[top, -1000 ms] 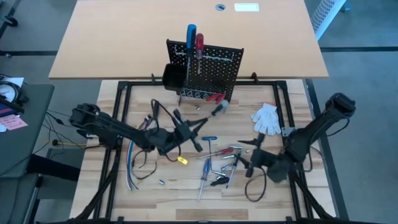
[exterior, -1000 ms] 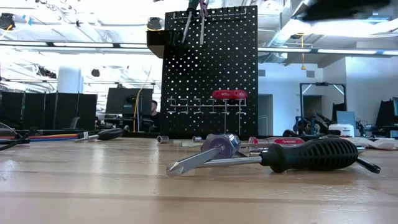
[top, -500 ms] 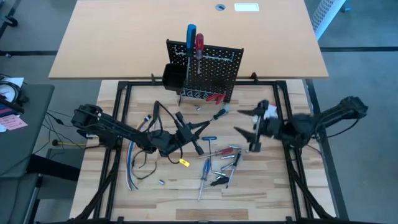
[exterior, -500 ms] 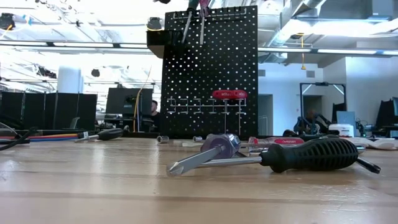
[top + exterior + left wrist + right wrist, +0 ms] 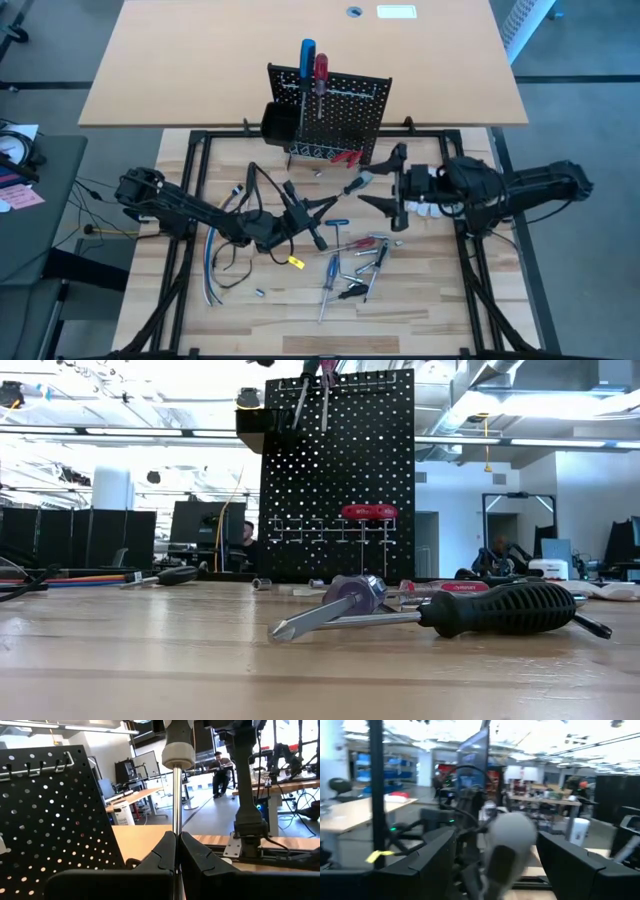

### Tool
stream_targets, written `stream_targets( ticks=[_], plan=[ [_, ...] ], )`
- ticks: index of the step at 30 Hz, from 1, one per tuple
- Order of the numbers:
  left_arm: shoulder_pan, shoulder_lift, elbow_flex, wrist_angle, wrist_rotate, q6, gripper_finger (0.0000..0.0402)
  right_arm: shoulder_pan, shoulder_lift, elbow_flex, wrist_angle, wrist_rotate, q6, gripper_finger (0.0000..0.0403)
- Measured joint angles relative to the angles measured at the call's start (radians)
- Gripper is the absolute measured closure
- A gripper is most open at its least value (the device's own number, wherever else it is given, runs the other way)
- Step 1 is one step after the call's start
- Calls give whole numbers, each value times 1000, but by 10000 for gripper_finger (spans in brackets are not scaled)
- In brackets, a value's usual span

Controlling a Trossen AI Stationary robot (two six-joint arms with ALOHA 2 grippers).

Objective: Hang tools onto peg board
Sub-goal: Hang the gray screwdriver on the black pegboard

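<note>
Holding a screwdriver [image 5: 178,795] by its shaft, the left tool [image 5: 178,851] stays pinched shut, presenting the handle. The right tool [image 5: 392,188] gapes wide around that handle, near the peg board [image 5: 340,115], seemingly for a handover.

Wooden table [image 5: 300,315] with scattered tools [image 5: 352,268]

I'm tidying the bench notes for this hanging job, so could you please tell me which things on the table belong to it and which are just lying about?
Belonging to the job:
- peg board
- blue screwdriver and red screwdriver, already on the board
- red-handled hex keys
- screwdriver gripped in the left gripper
- loose tools

Just lying about:
- white glove
- cable bundle
</note>
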Motion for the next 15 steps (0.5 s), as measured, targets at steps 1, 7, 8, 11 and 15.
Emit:
stream_targets(
  ticks=[1, 7, 8, 11, 15],
  plan=[
    [0, 0, 0, 0, 0, 0, 401, 0, 11, 17, -23, -6, 0, 121],
    [0, 0, 0, 0, 0, -8, 401, -1, 78, 114, -152, -5, 0, 201],
    [0, 0, 0, -1, 0, -9, 401, -1, 86, 126, -163, -5, 0, 227],
    [0, 0, 0, -4, 0, -20, 400, 0, 110, 164, -187, -5, 0, 282],
    [0, -8, 3, -81, -9, -45, 371, -18, 144, 258, -301, -7, 3, 281]
  ],
)
